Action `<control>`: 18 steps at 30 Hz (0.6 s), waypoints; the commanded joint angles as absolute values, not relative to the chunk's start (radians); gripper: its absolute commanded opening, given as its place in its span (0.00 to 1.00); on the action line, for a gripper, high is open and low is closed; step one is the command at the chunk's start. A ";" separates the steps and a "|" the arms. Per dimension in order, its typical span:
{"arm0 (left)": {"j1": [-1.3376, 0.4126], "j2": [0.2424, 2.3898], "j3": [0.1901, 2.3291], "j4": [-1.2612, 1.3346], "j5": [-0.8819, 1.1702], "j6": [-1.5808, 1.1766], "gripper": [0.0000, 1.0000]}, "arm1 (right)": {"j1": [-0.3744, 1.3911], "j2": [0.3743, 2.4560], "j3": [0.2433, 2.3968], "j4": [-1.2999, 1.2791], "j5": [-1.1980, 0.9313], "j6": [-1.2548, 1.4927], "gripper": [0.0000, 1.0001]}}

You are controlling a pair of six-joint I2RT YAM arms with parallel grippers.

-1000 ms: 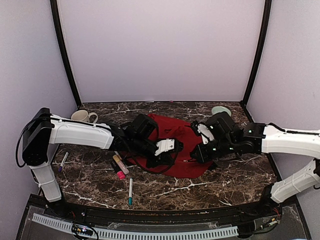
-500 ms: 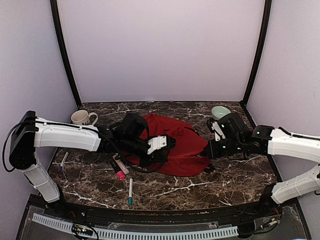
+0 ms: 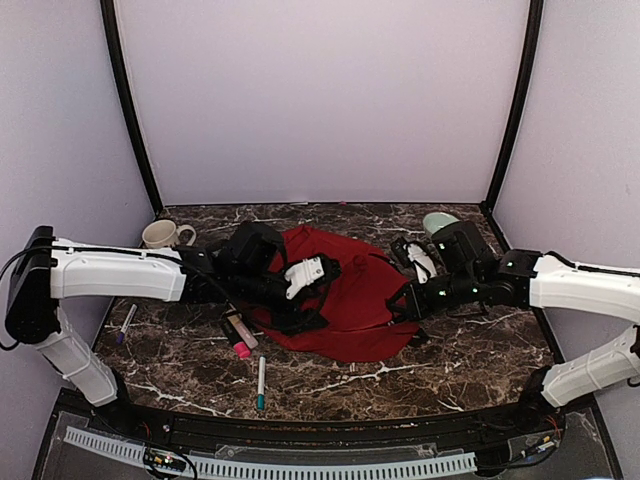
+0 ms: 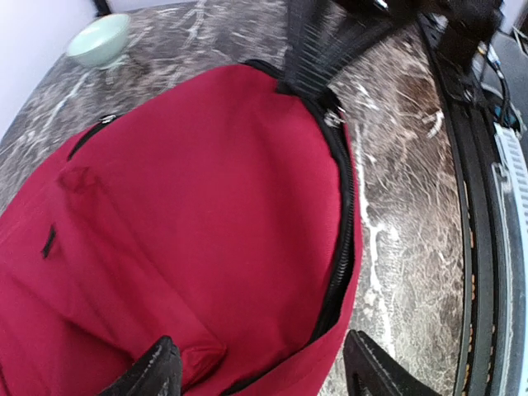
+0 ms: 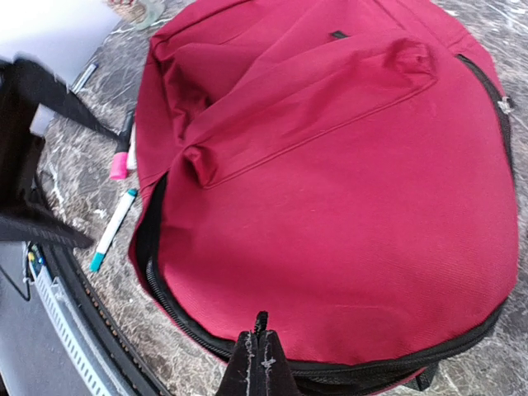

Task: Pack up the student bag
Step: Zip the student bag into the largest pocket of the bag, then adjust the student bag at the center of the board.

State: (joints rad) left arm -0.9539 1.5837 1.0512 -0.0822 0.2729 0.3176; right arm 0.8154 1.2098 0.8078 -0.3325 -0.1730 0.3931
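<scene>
Teal pen (image 3: 260, 383): lying nearest the front of the surface (image 3: 470, 360), outside the bag.
Student bag (image 3: 350, 300): lying flat mid-surface, long side running left to right between both arms.
Left end effector (image 4: 262, 340): spreading wide over the bag's zipper rim, nearer the pen.
Right end effector (image 5: 260, 330): pressing together, seeming to pinch the right rim.
</scene>
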 commanded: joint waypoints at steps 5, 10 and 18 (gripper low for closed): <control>-0.916 1.467 1.039 -0.221 -0.043 -0.104 0.67 | 0.811 1.246 0.849 -0.276 -0.132 0.285 0.00; -0.791 1.518 1.142 -0.520 -0.170 -0.417 0.67 | 0.804 1.338 0.894 -0.265 -0.128 0.247 0.00; -0.633 1.610 1.175 -0.597 -0.084 -0.607 0.68 | 0.792 1.429 0.975 -0.311 -0.163 0.216 0.00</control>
State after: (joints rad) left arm -0.6910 1.5604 1.1461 -0.5011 -0.1246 -0.4538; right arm 0.8066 1.4189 0.9360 -0.3176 -0.1551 0.2405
